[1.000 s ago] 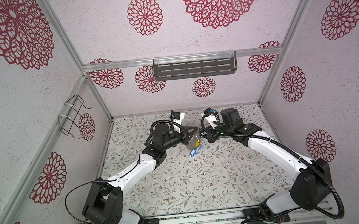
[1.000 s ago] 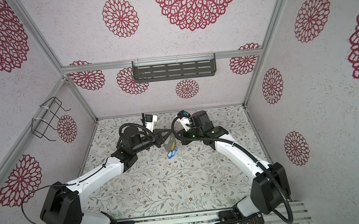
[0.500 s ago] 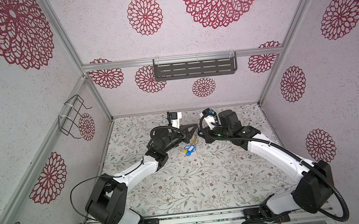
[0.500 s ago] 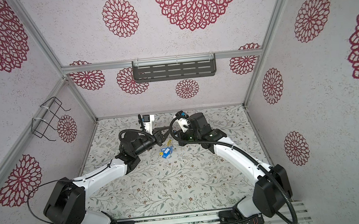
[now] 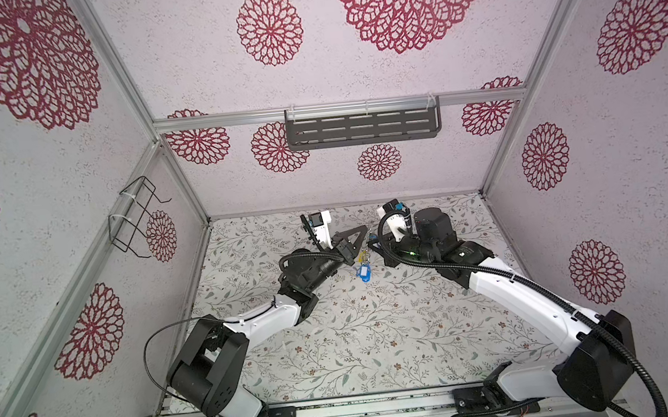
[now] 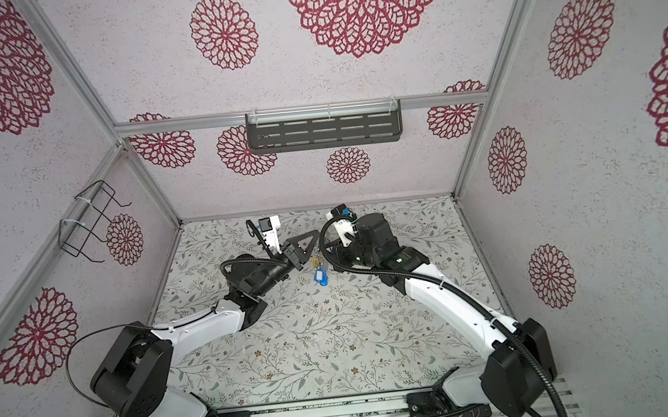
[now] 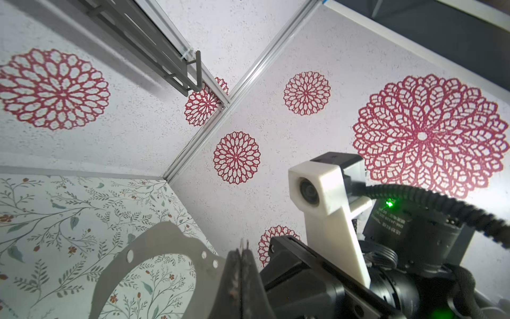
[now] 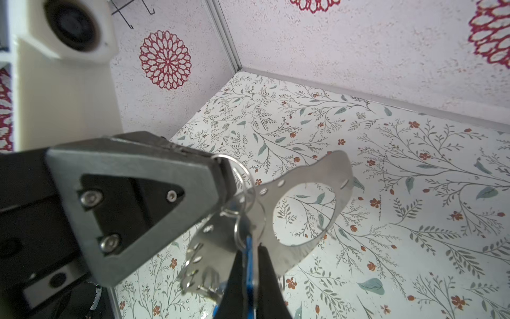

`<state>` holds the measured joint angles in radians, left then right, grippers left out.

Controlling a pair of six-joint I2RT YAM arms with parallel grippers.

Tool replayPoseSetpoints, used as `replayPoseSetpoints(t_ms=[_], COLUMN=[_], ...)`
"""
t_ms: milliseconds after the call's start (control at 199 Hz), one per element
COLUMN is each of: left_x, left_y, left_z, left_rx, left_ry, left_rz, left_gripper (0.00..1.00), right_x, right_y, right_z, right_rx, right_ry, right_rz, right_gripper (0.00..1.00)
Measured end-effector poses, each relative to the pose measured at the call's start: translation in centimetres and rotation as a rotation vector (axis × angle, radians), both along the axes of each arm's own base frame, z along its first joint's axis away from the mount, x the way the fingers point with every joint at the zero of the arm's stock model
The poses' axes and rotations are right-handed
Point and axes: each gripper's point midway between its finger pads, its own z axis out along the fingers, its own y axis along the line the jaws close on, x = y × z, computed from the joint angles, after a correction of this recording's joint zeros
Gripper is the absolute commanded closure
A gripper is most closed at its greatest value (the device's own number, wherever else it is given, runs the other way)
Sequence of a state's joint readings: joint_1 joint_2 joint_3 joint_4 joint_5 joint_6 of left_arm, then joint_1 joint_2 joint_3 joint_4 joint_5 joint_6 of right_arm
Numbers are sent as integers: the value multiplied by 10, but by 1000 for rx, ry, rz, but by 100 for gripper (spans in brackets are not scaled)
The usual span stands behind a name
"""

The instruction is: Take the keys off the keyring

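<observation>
The keyring (image 8: 317, 171) is held up between the two arms, over the back middle of the flowered table (image 5: 377, 330). The left gripper (image 7: 242, 255) has its fingers pressed together on a small wire ring (image 8: 238, 163) at the keyring's rim. The right gripper (image 8: 250, 250) is clamped on a blue tag (image 8: 249, 243) just beside that ring. In both top views the keys (image 5: 364, 271) (image 6: 321, 277) dangle in a blue and yellow bunch between the grippers.

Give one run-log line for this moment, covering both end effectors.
left end effector: shut on keyring | right end effector: shut on blue tag | keyring: held above table
</observation>
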<state>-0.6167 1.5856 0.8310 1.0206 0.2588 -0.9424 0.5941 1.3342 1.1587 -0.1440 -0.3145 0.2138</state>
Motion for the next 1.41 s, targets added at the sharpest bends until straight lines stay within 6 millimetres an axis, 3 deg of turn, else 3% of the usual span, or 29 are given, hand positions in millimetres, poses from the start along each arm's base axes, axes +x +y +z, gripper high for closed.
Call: replayPoseSetpoints(t_ms=[256, 619, 976, 1237, 1408], left_x=[1, 1, 7, 8, 10], left_y=[-3, 2, 5, 5, 7], left_z=[3, 14, 10, 10, 9], left_rx=[-173, -290, -310, -311, -307], left_ry=[36, 43, 46, 47, 44], left_rz=[-53, -65, -26, -21, -7], left_gripper=[100, 100, 100, 100, 100], right_x=[0, -2, 0, 3, 1], right_y=[-9, -1, 15, 16, 11], right_z=[11, 25, 16, 15, 9], right_rx=[19, 75, 83, 72, 35], right_ry=[-52, -70, -55, -65, -63], right_rz=[-49, -25, -21, -46, -78], right_gripper=[100, 100, 100, 100, 66])
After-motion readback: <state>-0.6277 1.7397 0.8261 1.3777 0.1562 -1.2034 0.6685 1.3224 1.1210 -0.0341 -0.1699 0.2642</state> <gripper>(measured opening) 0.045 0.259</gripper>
